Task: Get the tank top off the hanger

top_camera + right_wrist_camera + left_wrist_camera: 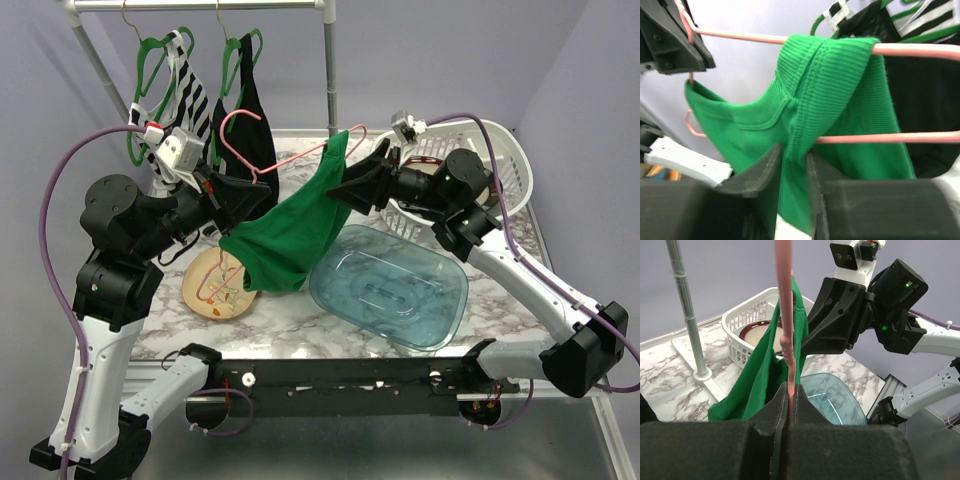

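Note:
A green tank top (290, 235) hangs on a pink wire hanger (262, 130) held in the air over the table. My left gripper (262, 192) is shut on the hanger's wire near its neck; the wire (785, 315) runs up between the jaws in the left wrist view. My right gripper (340, 187) is closing on the tank top's strap, which is draped over the hanger's right arm (915, 49). The green strap (825, 80) bunches down between the jaws in the right wrist view. The top (760, 380) hangs down toward the table.
A clear blue tub (390, 285) lies at front centre. A white laundry basket (505, 160) holding a bowl stands back right. A wooden plate (215, 285) lies under the top. A clothes rail (328, 60) at the back carries a striped top (185, 90) and a black top (245, 120) on green hangers.

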### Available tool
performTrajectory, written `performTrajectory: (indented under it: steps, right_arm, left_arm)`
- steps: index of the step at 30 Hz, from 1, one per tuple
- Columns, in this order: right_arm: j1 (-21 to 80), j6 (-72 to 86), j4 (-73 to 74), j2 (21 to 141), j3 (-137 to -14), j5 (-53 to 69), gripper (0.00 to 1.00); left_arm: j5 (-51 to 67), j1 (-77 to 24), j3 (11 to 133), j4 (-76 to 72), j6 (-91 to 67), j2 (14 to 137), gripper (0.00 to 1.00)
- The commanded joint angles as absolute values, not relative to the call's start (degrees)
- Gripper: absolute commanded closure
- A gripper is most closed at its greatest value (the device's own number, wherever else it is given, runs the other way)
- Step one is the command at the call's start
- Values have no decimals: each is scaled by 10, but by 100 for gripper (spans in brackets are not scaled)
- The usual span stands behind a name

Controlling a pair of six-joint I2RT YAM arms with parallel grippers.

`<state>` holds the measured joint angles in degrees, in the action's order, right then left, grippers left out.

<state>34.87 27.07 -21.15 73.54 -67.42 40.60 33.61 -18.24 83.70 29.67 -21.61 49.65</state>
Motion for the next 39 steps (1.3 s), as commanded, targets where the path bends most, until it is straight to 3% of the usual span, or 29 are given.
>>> performTrajectory:
  steps: [1, 3, 11, 18, 28, 39]
  right_arm:
    - [353, 270, -250, 723, -658, 367, 90]
    - [353, 268, -249, 715, -649, 327, 99]
    - [352, 255, -210, 635, -634, 141, 99]
    - [340, 246, -174, 649, -638, 9, 99]
    - [296, 321, -223, 681, -596, 69, 99]
    - [262, 363, -176, 726, -641, 180, 99]
  left_arm:
    - [352, -183, 837, 260, -230, 482, 100]
    - [351, -183, 838, 267, -229, 476, 100]
    - [276, -183, 849, 331, -182, 464, 100]
    - [292, -183, 856, 335, -186, 445, 100]
    - [276, -187, 877, 359, -174, 446, 100]
    - [229, -191, 853, 307, -177, 431, 100]
